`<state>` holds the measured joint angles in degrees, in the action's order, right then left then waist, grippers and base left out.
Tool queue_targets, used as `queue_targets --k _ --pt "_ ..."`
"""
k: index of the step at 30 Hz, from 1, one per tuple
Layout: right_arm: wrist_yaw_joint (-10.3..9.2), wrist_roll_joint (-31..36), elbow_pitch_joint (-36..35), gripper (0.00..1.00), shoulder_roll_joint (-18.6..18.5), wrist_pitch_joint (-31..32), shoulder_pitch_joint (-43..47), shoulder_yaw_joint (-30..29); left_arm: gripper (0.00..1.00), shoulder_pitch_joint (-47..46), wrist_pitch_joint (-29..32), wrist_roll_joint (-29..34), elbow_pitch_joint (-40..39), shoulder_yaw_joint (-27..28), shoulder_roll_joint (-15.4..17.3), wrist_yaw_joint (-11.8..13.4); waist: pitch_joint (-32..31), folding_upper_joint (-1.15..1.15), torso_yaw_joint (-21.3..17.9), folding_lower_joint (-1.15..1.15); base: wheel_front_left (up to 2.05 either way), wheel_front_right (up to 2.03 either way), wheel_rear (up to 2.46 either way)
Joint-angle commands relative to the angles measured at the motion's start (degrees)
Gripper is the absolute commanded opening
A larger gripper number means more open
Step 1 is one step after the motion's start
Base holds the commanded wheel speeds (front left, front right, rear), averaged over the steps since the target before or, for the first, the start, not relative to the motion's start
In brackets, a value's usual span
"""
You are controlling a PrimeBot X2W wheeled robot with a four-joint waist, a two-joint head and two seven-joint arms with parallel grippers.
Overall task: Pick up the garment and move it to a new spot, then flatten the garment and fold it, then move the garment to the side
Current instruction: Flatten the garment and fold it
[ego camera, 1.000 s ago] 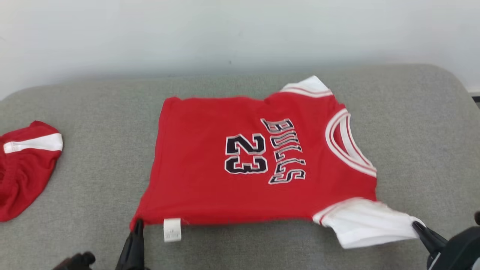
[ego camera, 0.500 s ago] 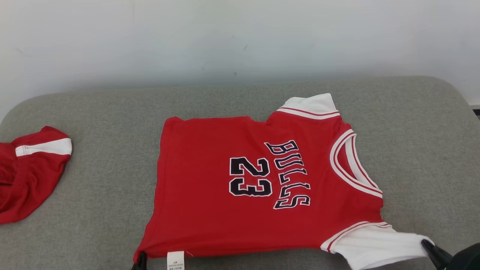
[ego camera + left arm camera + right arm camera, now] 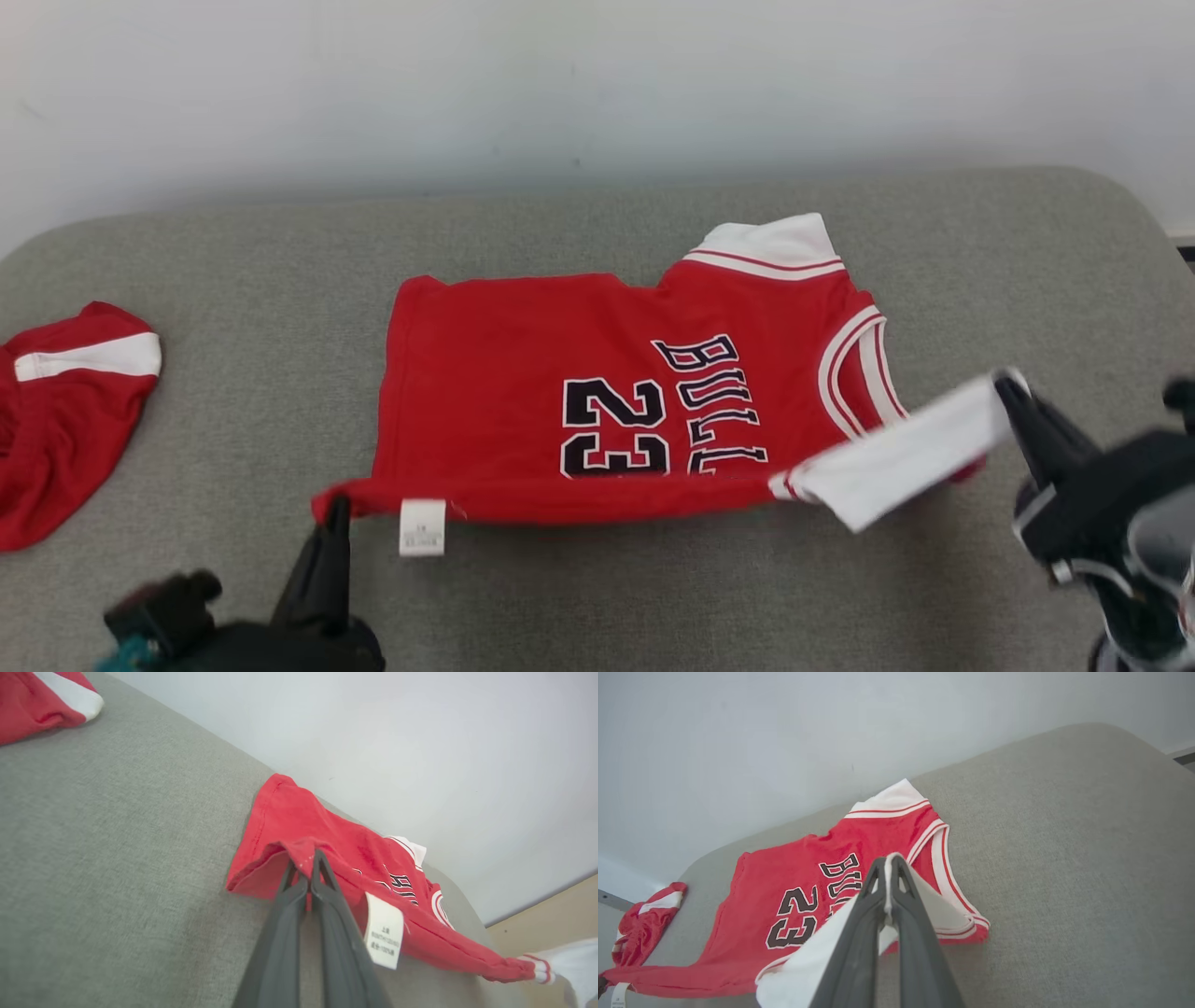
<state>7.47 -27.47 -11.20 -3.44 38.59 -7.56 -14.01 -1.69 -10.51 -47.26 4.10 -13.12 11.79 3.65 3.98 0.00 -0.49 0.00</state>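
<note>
Head view, garment: the red jersey (image 3: 597, 411) lies mid-frame on the grey cushion (image 3: 233, 280), collar toward 3 o'clock, hem toward 9 o'clock, its near edge raised.
Head view, left gripper: at 7 o'clock my left gripper (image 3: 336, 511) is pinched closed on the hem corner, just beside the white label (image 3: 422, 527).
Head view, right gripper: at 3 o'clock my right gripper (image 3: 1008, 385) is clamped on the white sleeve (image 3: 896, 457), holding it off the cushion.
Head view, other cloth: a second red cloth (image 3: 65, 420) sits at 9 o'clock, well apart from the jersey.
Left wrist view, grip: my left gripper (image 3: 303, 858) has both fingers closed on a fold of the red jersey (image 3: 327, 826); the white label (image 3: 384, 935) hangs toward 4 o'clock.
Left wrist view, surroundings: grey cushion (image 3: 117, 835) below; second red cloth (image 3: 42, 695) at 10 o'clock.
Right wrist view, grip: my right gripper (image 3: 889, 861) is shut tight on the white sleeve (image 3: 803, 966), which drapes toward 7 o'clock.
Right wrist view, garment: the red jersey (image 3: 803, 868) spreads toward 9 o'clock on the grey cushion (image 3: 1064, 858).
</note>
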Motion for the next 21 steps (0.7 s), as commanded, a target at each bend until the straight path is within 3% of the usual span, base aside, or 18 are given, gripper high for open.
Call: queue_targets --k 1,5,10,14,21 --pt "0.06 -0.84 1.05 0.00 -1.08 -0.72 -4.47 1.83 0.00 -3.48 0.83 0.48 0.25 0.28 1.56 -0.48 1.55 0.00 -0.96 0.00 0.00 0.00 0.00" --pt "0.06 -3.36 6.96 0.00 -4.46 -1.94 -17.10 7.02 0.00 -13.06 3.50 1.91 2.40 0.73 5.17 -2.01 3.94 0.00 -2.31 0.00 0.00 0.00 0.00" --pt "0.06 -4.55 18.17 0.00 -5.98 -5.89 -34.63 12.50 0.00 -27.28 7.59 4.20 6.55 0.94 10.07 -4.15 8.02 0.00 -4.44 0.00 0.00 0.00 0.00" --pt "0.06 -4.98 26.62 0.00 -4.97 -10.74 -47.90 14.66 0.00 -38.02 9.33 2.52 8.77 2.33 10.52 -5.11 12.48 0.00 -5.57 0.00 0.00 0.00 0.00" --pt "0.06 -5.04 39.62 0.00 -2.91 -18.41 -66.84 13.46 0.00 -53.14 11.08 -0.49 13.34 4.04 8.76 -5.90 19.91 0.00 -5.63 0.00 0.00 0.00 0.00"
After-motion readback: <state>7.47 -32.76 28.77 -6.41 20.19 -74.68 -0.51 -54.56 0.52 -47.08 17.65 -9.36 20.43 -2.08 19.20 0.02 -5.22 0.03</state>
